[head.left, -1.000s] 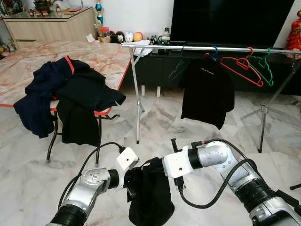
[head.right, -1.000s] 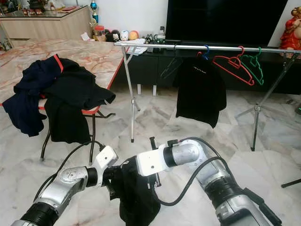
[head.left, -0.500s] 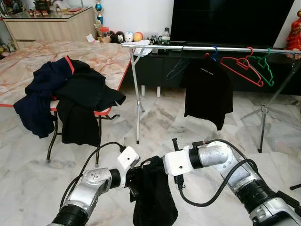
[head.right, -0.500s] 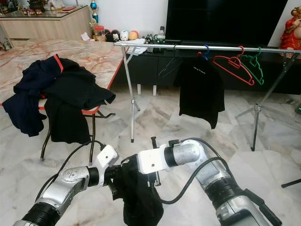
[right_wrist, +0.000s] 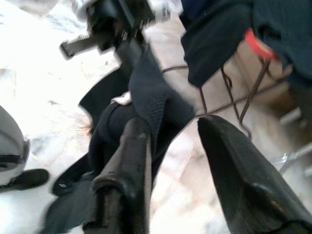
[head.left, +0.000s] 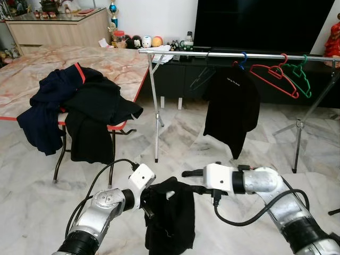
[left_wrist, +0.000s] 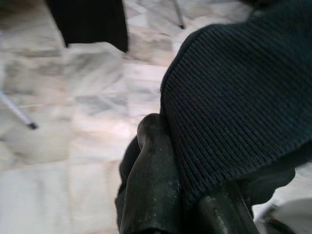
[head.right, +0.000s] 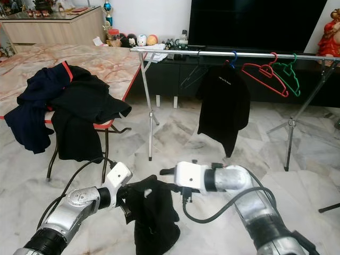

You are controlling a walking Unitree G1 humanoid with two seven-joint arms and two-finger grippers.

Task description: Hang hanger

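Marble-patterned table (head.left: 114, 62) with a red edge carries a heap of dark navy and black clothes (head.left: 74, 109) hanging over its near edge. Beside it stands a silver metal clothes rail (head.left: 223, 54); on it hang a black shirt (head.left: 231, 109) on a blue hanger (head.left: 242, 57), then an empty red plastic hanger (head.left: 273, 78) and a green plastic hanger (head.left: 298, 75) near the rail's right end. Low in front, the left gripper (head.left: 147, 204) is closed on a black knitted garment (head.left: 171, 220) that hangs toward the floor. The right gripper (right_wrist: 168, 146) has its fingers apart, one finger touching the garment's ribbed edge.
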